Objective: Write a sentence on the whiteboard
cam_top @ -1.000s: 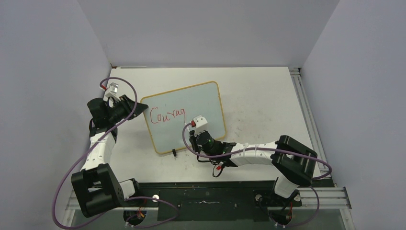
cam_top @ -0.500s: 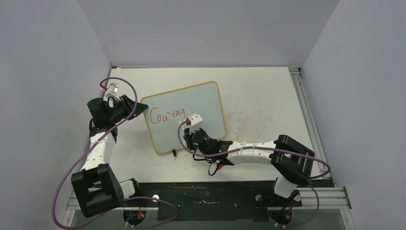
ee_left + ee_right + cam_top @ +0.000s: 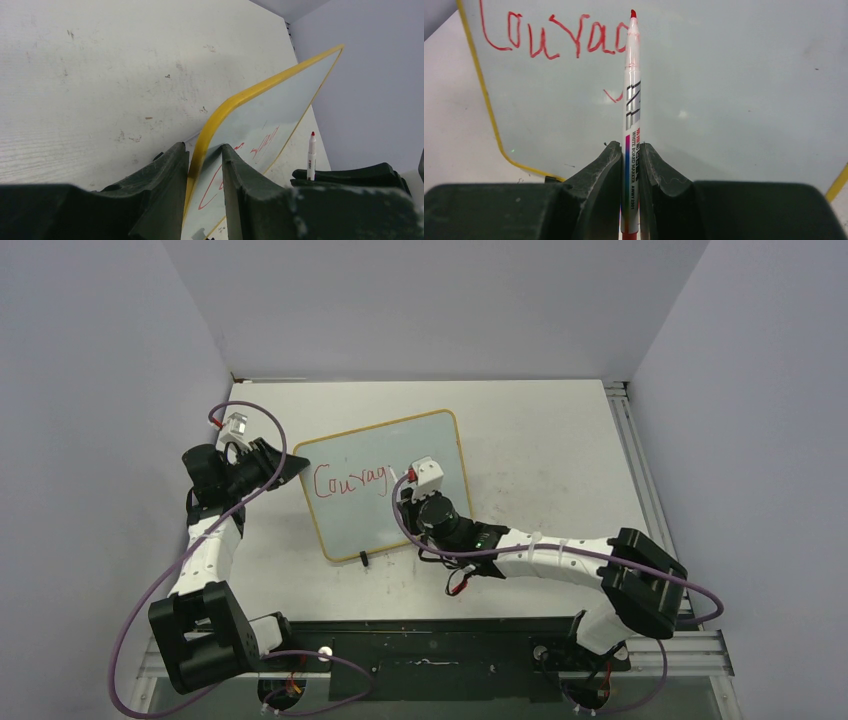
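Observation:
The whiteboard (image 3: 420, 455) with its yellow frame stands tilted on the table. Red writing (image 3: 348, 481) on it reads "Courag"; it also shows in the right wrist view (image 3: 554, 37). My left gripper (image 3: 292, 462) is shut on the board's left edge; in the left wrist view the yellow frame (image 3: 235, 100) runs between its fingers (image 3: 205, 150). My right gripper (image 3: 408, 492) is shut on a white red-tipped marker (image 3: 631, 100). Its tip (image 3: 633, 13) is clear of the board, just right of the last letter. The marker also shows in the left wrist view (image 3: 311, 157).
A black clip foot (image 3: 363, 559) holds the board's lower edge. An aluminium rail (image 3: 635, 455) runs along the table's right side. Grey walls close in the left, back and right. A purple cable (image 3: 160, 580) loops beside the left arm.
My right gripper has moved up and to the right with the marker, after shifting left and slightly up. The tail of the "g" is now finished. The left arm has not moved.

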Robot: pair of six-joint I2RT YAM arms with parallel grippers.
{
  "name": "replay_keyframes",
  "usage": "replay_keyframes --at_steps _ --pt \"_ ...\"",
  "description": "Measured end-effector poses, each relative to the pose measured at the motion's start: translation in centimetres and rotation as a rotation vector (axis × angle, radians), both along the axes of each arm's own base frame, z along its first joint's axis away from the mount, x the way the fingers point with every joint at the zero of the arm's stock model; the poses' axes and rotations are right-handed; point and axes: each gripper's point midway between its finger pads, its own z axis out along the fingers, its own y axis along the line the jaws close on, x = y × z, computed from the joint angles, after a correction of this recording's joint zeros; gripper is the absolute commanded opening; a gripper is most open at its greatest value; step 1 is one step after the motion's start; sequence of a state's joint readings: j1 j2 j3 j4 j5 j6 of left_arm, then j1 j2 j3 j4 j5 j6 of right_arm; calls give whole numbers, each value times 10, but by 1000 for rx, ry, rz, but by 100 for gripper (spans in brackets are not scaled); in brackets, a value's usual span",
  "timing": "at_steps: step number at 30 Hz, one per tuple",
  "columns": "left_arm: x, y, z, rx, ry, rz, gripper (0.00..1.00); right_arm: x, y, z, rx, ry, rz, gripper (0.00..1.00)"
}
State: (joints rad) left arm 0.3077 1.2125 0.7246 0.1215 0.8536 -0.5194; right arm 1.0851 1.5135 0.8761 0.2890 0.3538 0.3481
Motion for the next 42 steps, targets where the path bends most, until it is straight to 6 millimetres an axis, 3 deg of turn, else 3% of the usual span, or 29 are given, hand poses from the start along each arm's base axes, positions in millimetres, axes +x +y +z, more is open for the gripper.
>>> replay_keyframes --at_steps 5,23,31,42 --pt "0 0 0 0 1 0 29 10 -10 -3 -13 3 -27 5" --pt "0 0 -1 -1 3 0 29 11 -7 -22 -50 28 -7 5" --pt "0 0 -1 -1 3 0 29 13 -7 -42 -89 55 -4 5" --pt "0 0 -1 -1 5 0 29 13 -7 -43 -90 57 -5 5"
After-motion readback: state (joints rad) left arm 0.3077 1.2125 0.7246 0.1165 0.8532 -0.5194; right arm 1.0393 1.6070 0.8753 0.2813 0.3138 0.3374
